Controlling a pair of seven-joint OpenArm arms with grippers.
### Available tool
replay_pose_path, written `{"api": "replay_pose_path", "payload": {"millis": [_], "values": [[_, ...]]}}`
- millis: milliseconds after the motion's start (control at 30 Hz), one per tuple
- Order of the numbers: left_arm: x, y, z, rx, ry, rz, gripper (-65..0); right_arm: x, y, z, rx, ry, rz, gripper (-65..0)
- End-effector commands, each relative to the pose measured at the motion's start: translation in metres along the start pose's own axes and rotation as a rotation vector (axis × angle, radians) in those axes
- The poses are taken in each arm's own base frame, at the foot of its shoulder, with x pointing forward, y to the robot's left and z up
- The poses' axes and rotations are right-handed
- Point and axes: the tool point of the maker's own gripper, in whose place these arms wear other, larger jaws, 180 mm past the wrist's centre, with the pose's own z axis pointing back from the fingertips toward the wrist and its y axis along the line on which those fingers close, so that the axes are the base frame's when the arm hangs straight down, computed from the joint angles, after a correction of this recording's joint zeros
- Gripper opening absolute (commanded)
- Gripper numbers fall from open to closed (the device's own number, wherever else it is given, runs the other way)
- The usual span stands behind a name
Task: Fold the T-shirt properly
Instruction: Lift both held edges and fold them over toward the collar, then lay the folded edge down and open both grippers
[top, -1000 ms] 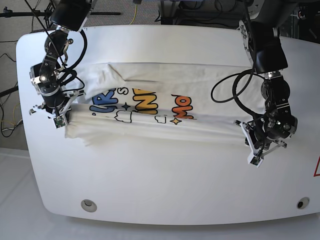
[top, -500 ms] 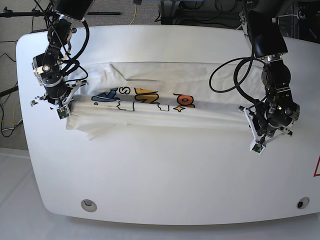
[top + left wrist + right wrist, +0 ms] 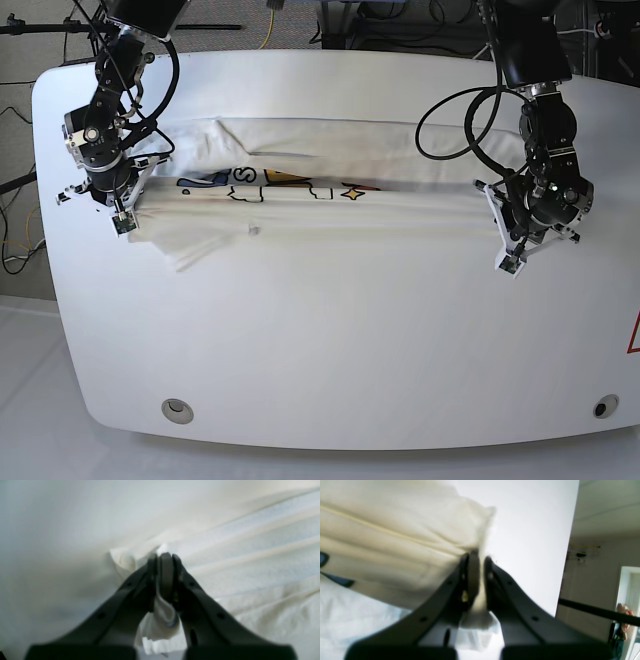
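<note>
Overhead, the T-shirt (image 3: 330,205) lies stretched across the table (image 3: 330,340), only a sliver of print showing. Up close, the wrist views reveal the grips: the left gripper (image 3: 162,560) pinches bunched white fabric, and the right gripper (image 3: 477,557) clamps the opposite edge.

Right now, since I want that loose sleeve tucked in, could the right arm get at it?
Probably not yet: the right gripper is shut on the T-shirt, and the loose sleeve lies just beside it. Nothing blocks the way, but it would have to let go first.
</note>
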Motion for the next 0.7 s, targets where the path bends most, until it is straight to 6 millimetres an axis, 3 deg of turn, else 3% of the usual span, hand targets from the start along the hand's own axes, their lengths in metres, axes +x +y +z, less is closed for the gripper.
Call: {"api": "replay_pose_path", "payload": {"millis": [0,400,667], "values": [[-0.006,0.023,0.008,0.086,0.033,-0.008,-63.4,-0.004,-0.028,0.009,-0.101,0.036,0.018,-65.0],[-0.023,0.016,0.003,0.068,0.069,-0.008,-63.4,-0.043,-0.012,0.011,-0.061,0.131,0.027,-65.0],[-0.029,0.008,-0.001,0.051,0.052,-0.006,-63.4,-0.073,0.003,0.0,-0.007,0.211,0.008,-65.0]]}}
